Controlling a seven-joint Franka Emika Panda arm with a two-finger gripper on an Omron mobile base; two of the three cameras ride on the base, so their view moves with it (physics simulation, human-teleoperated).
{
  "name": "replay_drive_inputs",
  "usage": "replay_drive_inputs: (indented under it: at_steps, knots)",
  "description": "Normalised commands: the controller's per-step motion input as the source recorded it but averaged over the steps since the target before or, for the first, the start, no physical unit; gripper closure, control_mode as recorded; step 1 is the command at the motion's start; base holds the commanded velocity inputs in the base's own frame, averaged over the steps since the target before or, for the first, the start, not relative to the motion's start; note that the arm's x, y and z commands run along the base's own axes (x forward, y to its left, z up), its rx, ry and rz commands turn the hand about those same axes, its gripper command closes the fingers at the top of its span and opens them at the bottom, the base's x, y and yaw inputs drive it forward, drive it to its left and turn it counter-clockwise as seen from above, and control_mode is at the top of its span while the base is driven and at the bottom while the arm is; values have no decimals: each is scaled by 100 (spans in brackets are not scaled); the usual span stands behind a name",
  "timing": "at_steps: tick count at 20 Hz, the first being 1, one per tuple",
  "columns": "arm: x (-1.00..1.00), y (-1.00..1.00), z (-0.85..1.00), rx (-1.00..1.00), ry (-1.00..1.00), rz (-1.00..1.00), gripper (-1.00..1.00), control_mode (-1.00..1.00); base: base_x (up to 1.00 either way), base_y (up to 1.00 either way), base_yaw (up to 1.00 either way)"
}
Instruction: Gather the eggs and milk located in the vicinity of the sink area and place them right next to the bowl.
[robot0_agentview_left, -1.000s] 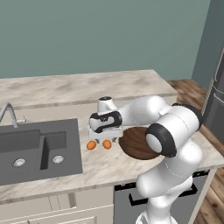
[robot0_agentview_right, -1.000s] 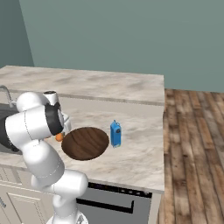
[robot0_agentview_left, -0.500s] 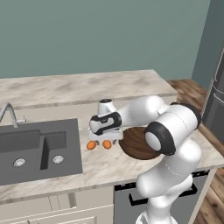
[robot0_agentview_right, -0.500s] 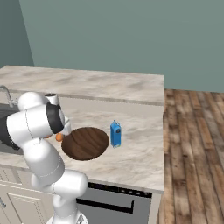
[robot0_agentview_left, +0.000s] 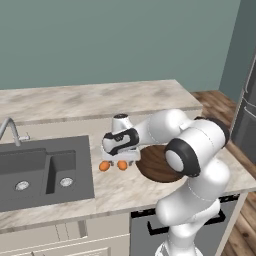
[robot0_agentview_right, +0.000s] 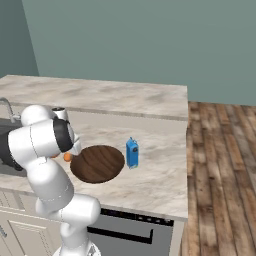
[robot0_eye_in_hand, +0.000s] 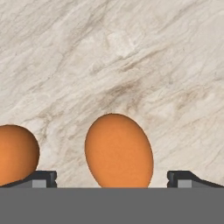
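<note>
Hand view: open claw (robot0_eye_in_hand: 112, 177) straddles one egg (robot0_eye_in_hand: 118, 151), another egg (robot0_eye_in_hand: 15, 153) beside it. Right base view adds milk carton (robot0_agentview_right: 132, 153) beside wooden bowl (robot0_agentview_right: 98, 163); label unreadable.

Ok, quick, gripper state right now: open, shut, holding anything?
Gripper: open, holding nothing; one egg lies on the counter between its fingertips.

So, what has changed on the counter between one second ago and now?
Almost nothing visibly changed. The gripper stays low over the counter with its jaws wide open, one egg between the fingertips and the other egg just outside them. Nothing was taken hold of or let go. The bowl, the milk and the sink stayed in place.
</note>
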Motion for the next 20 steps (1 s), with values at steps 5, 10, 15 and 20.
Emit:
replay_drive_inputs:
  at_steps: [5,10,15,20]
  knots:
    - [2,0,-14,-2,0,-4,-100,-100,0,0,0]
    - [0,0,-8,-1,0,-4,-100,-100,0,0,0]
    - [0,0,-2,0,-1,-2,-100,-100,0,0,0]
    - [0,0,5,0,-1,0,-100,-100,0,0,0]
